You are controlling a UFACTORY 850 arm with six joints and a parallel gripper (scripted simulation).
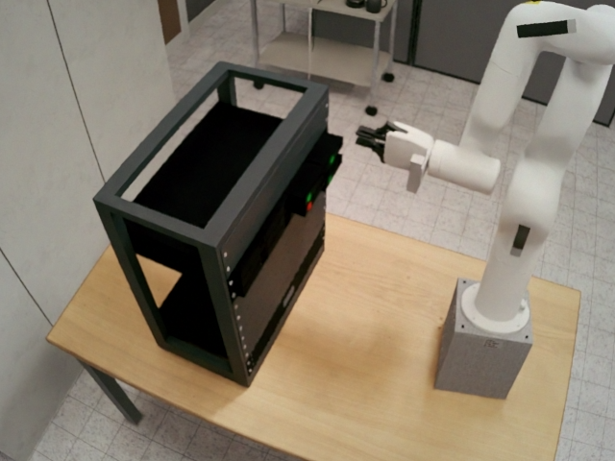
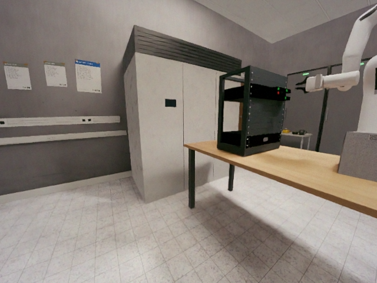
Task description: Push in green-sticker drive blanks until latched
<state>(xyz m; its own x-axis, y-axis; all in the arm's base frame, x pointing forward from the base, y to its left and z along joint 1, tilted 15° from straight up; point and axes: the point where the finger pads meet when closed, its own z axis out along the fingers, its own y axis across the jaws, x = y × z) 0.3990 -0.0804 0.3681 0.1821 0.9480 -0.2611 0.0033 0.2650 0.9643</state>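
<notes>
The dark grey open rack point(image 1: 268, 168) point(image 2: 267, 74) stands upright on the left part of the wooden table point(image 1: 372, 322) point(image 2: 304, 164). Black drive blanks stick out of its front face near the top. One blank point(image 1: 330, 149) point(image 2: 285, 90) carries a green sticker. One below it point(image 1: 329, 177) point(image 2: 284, 98) is also green. Beside them are a green sticker point(image 1: 308, 197) point(image 2: 277, 88) and a red one point(image 1: 308, 206) point(image 2: 277, 92). My gripper point(image 1: 358, 136) point(image 2: 297, 85) points at the rack's upper front, a short gap away, fingers nearly together and holding nothing.
The arm's grey pedestal point(image 1: 481, 351) point(image 2: 359, 155) stands on the table's right end. A tall white cabinet point(image 1: 49, 149) point(image 2: 170, 121) is close behind the rack. A wheeled cart point(image 1: 323, 49) stands on the floor beyond the table.
</notes>
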